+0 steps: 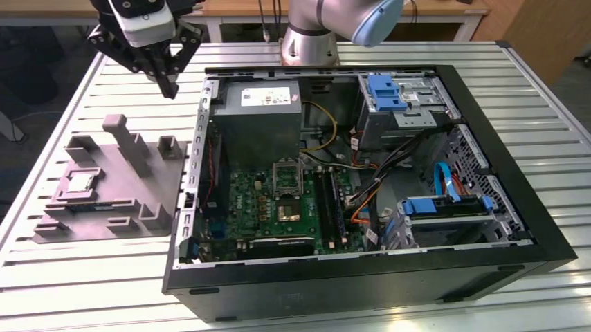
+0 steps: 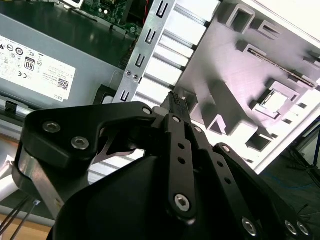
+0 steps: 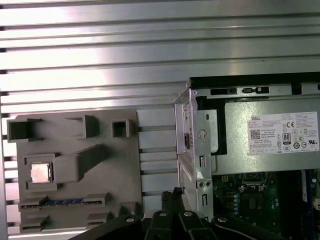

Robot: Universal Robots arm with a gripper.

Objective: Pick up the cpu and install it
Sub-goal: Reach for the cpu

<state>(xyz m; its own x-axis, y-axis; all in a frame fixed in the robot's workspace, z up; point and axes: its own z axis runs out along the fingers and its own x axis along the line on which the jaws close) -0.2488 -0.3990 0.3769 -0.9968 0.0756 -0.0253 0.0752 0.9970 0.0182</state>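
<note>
The cpu (image 1: 79, 182) (image 2: 274, 102) (image 3: 40, 172) is a small silvery square lying flat in a recess of the grey fixture plate (image 1: 124, 200) (image 3: 80, 145) on the exterior view's left. My gripper (image 1: 168, 90) (image 2: 174, 100) (image 3: 172, 192) hangs shut and holding nothing, above the slatted table. It is beyond the fixture's far edge, beside the case's far corner and well apart from the cpu. The dark square socket (image 1: 288, 209) sits on the green motherboard inside the open case.
The black computer case (image 1: 517, 173) lies open on the table's right side, with a grey power-supply box (image 1: 259, 124) (image 3: 270, 140), cables and blue drive brackets (image 1: 443, 206) inside. A thin memory stick (image 3: 65, 202) rests in the fixture near the cpu. Upright fixture posts (image 1: 124, 138) stand beside the recess.
</note>
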